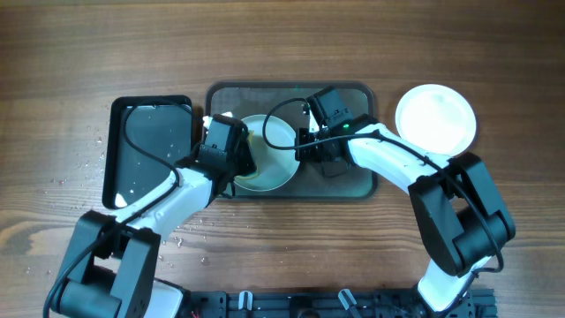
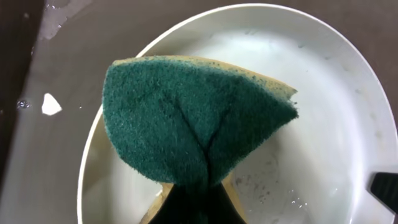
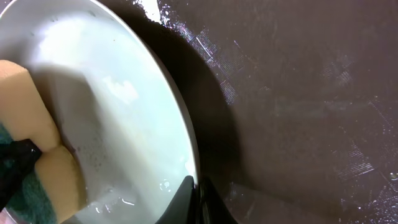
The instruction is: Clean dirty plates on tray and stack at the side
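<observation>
A pale plate (image 1: 275, 159) lies on the dark grey-green tray (image 1: 353, 181). My left gripper (image 1: 240, 159) is shut on a folded green and yellow sponge (image 2: 193, 124), which is pressed into the wet plate (image 2: 311, 124). My right gripper (image 1: 305, 146) is shut on the plate's right rim (image 3: 189, 155); the sponge shows at the left of the right wrist view (image 3: 31, 137). A clean white plate (image 1: 435, 117) sits on the table to the right of the tray.
A smaller glossy black tray (image 1: 146, 146) with water in it stands left of the grey-green tray. Water drops speckle the wooden table (image 1: 88, 159) near it.
</observation>
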### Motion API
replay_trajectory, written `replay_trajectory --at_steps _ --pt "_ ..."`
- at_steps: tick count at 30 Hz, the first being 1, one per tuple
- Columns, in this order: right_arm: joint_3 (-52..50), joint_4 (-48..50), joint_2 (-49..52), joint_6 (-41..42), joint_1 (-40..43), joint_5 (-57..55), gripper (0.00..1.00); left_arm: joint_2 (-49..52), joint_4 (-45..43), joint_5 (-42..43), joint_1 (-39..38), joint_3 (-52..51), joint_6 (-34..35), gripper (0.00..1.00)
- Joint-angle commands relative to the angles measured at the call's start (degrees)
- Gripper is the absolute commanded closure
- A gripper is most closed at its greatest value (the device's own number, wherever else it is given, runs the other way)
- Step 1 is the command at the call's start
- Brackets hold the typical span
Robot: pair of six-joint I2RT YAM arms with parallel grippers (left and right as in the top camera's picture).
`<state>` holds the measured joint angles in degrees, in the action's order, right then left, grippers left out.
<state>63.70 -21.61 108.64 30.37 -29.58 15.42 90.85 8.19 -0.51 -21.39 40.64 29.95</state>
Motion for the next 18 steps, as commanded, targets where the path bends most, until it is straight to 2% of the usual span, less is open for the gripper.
replay_trajectory --at_steps 1,4,10,18 --pt "-0.4 0.2 0.7 -0.4 -0.2 1.1 0.96 1.0 -1.6 -3.6 -0.1 -1.4 0.5 0.96" --pt "-0.4 0.2 0.7 -0.4 -0.2 1.1 0.96 1.0 -3.5 -6.5 -0.1 -1.4 0.5 0.96" --pt "-0.4 0.2 0.7 -0.4 -0.2 1.1 0.96 1.0 -8.9 -7.1 -0.1 -1.4 -1.2 0.96" --pt "-0.4 0.5 0.7 -1.9 -0.3 1.1 0.96 4.7 -11.3 -8.8 -0.1 -1.4 -1.2 0.96"
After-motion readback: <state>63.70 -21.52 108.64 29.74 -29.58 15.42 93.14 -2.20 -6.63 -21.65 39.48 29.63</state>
